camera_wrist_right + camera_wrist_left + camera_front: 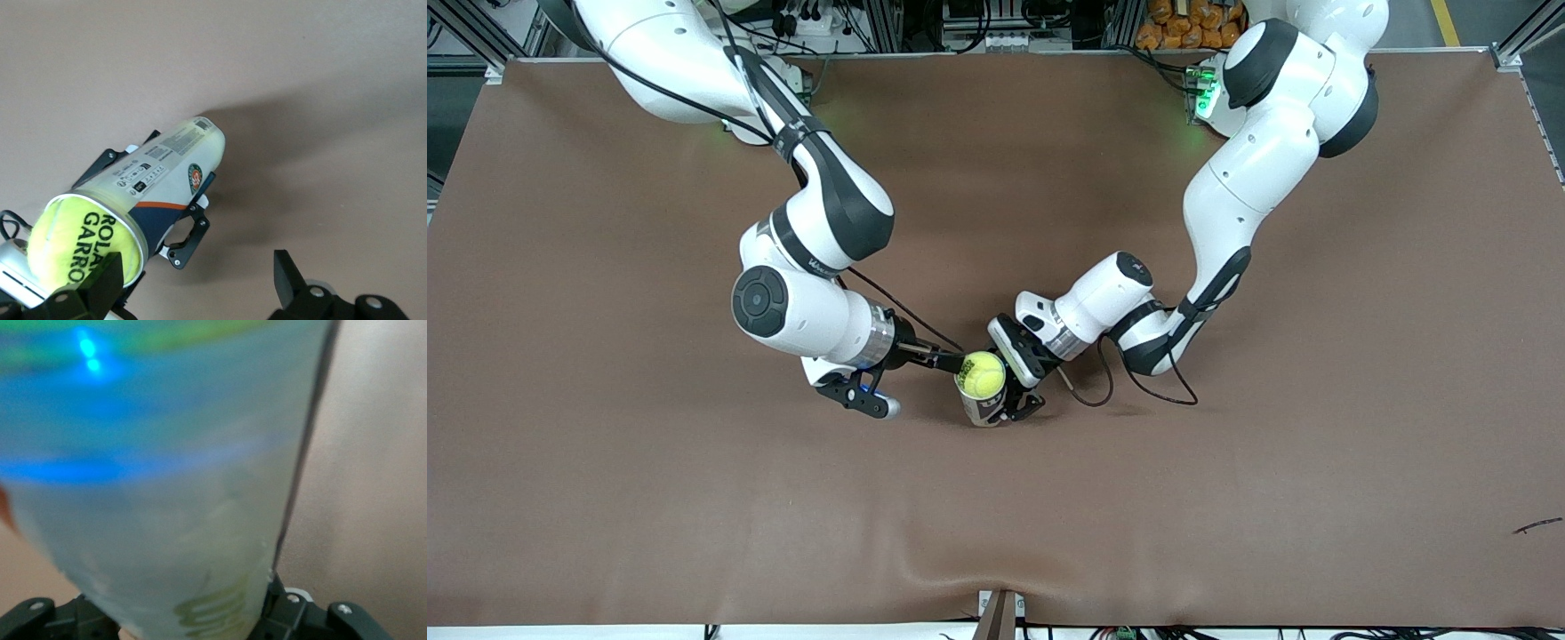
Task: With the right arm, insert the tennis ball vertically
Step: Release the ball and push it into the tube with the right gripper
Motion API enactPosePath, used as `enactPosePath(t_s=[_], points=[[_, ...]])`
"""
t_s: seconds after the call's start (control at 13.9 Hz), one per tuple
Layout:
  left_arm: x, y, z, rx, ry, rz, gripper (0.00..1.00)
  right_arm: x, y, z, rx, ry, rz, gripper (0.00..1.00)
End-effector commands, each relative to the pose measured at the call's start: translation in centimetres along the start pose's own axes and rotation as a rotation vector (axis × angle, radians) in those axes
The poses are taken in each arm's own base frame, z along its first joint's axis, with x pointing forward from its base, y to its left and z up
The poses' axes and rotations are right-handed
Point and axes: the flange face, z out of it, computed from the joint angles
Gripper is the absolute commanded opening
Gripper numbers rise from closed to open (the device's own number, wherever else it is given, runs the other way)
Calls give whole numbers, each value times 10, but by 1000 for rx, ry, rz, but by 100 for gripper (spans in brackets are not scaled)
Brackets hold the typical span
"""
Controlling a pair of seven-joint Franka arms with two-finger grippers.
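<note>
A yellow tennis ball (983, 373) sits in the open mouth of a clear ball tube (984, 407) that stands upright on the brown table. My left gripper (1009, 391) is shut on the tube's side. My right gripper (916, 384) is open beside the tube's top, one fingertip next to the ball. In the right wrist view the ball (73, 243) fills the tube's mouth, the tube (167, 177) sits between the left gripper's fingers (189, 233), and my right gripper (197, 283) is spread wide and empty. The left wrist view is filled by the tube (167, 487).
The brown table cover (1227, 498) stretches all round the tube. A small dark scrap (1538, 525) lies near the front edge at the left arm's end. A black cable (1112, 391) loops on the table under the left arm.
</note>
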Motion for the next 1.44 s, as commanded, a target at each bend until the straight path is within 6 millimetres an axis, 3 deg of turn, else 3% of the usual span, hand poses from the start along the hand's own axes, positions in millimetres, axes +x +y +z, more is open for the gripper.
enactPosePath(t_s=[0.0,0.36,0.5,0.65,0.86,1.0,1.22,1.36], points=[[1,5,0,-9,13,16,77,-2,-9,4,27,31,17,100],[2,5,-1,-9,26,15,77,-2,-23,-29,62,45,19,100],[1,6,-2,-11,35,17,77,-4,-25,-25,61,45,48,100],[1,6,-2,-11,36,15,77,-17,-33,-7,43,44,30,100],[1,6,-2,-11,36,17,77,-13,-19,11,-19,53,25,100],[2,7,-2,-12,36,18,77,-11,-18,8,-14,57,26,100],[1,6,-2,-11,35,18,77,10,-5,-17,3,81,44,100],[2,7,-2,-12,36,16,77,30,16,-50,-2,89,6,100]])
